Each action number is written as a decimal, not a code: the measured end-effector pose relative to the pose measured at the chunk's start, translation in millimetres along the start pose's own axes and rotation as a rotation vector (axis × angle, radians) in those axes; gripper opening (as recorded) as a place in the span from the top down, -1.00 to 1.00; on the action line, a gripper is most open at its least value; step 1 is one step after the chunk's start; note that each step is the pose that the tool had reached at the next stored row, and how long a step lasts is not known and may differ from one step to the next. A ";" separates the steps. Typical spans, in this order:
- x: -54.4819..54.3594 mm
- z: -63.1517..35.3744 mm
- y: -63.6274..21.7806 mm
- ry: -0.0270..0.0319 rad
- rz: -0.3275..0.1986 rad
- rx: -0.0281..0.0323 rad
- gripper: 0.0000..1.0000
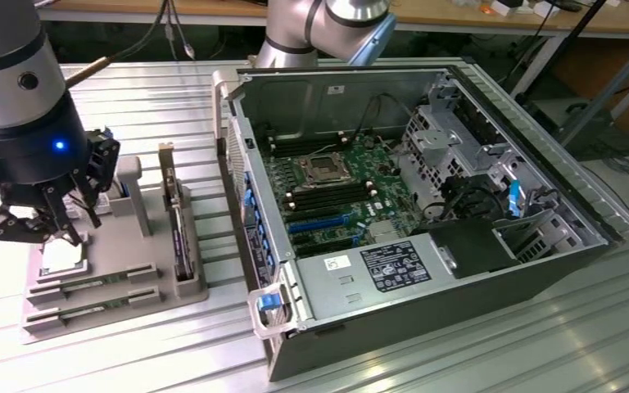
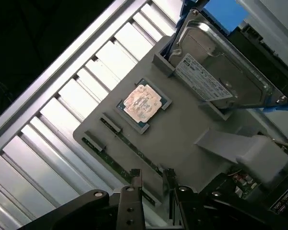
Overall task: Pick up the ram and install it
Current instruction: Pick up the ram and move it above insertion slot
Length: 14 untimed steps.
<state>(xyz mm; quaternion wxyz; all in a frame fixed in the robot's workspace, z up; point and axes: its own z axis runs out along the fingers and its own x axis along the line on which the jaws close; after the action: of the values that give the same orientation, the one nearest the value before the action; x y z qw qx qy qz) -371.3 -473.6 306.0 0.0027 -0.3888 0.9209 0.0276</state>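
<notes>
Open computer case (image 1: pixel 424 270) lying on a ribbed metal counter (image 1: pixel 128 360), with its motherboard (image 1: pixel 337 188) exposed. Toward the exterior view's left, a gray parts holder (image 1: pixel 183 299) rests on the same counter, well apart from the motherboard's slots.

The arm's gripper (image 1: pixel 33 233) hangs low over the holder. Its fingers (image 2: pixel 134 189) stand apart, with nothing clamped between them.

Two ram sticks stand on edge in parallel grooves along the holder's front edge. The first ram stick (image 1: pixel 96 281) (image 2: pixel 129 143) stands just beside the square silver processor (image 1: pixel 63 260) (image 2: pixel 143 104). The second ram stick (image 1: pixel 94 309) (image 2: pixel 108 160) sits in the outer groove next to it. In the wrist view, the fingertips hover near one end of these grooves, above the sticks and touching neither.

A dark expansion card (image 1: pixel 180 237) stands upright on edge in the holder, on the side toward the case. A hard drive (image 2: pixel 221 72) with a white label sits in a bay past the processor, on the side away from the sticks.
</notes>
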 end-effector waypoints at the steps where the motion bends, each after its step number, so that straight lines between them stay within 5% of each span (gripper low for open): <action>1: 0.1 4.5 -0.2 0.0025 -0.055 -0.0014 0.37; 8: 0.7 24.8 -1.3 0.0136 -0.282 -0.0075 0.37; 14: 2.8 38.3 -3.7 0.0184 -0.364 -0.0105 0.37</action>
<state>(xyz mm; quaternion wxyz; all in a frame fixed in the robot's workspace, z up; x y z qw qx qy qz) -371.2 -476.2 267.5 -0.0029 -0.5493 0.8352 0.0279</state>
